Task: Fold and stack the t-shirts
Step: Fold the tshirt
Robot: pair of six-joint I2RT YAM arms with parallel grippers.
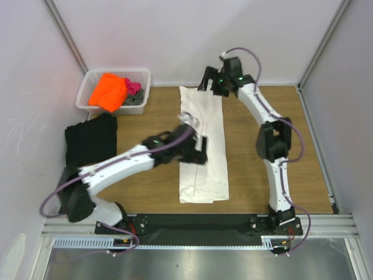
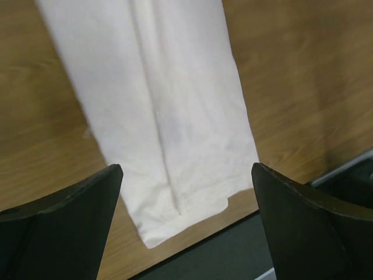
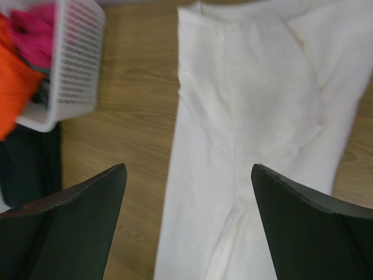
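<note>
Surface: wood-grain table [image 1: 247, 175] enclosed by pale walls [image 1: 175, 35], with a black strip [image 1: 198, 236] along the near edge.
Container: white lattice basket [image 1: 141, 81] at the far left corner, off to the left of the right gripper [image 3: 188, 172] and well beyond the left gripper [image 2: 186, 172].
Contents: 3 crumpled tees, namely an orange t-shirt [image 1: 109, 90] heaped over the rim, a pink t-shirt [image 1: 133, 87] behind it and a grey t-shirt [image 1: 133, 100] at the near side.
White t-shirt [image 1: 213, 166]: folded into 1 long narrow strip, lying flat and lengthwise on the table. Both pairs of jaws are above it.
Right jaws: wide apart, nothing between them. They hang over the far end of the strip, where folded-in cloth makes diagonal creases. The cloth lies below them, not touched.
Left jaws: wide apart and empty, over the strip. The near hem shows below and between the 2 fingers [image 2: 64, 221], just short of the black strip.
Black t-shirt [image 1: 91, 139]: flat on the table beside the basket's near side, low and to the left of the right jaws.
In the way: from above, the left gripper reaches over the middle of the white strip and hides part of it.
</note>
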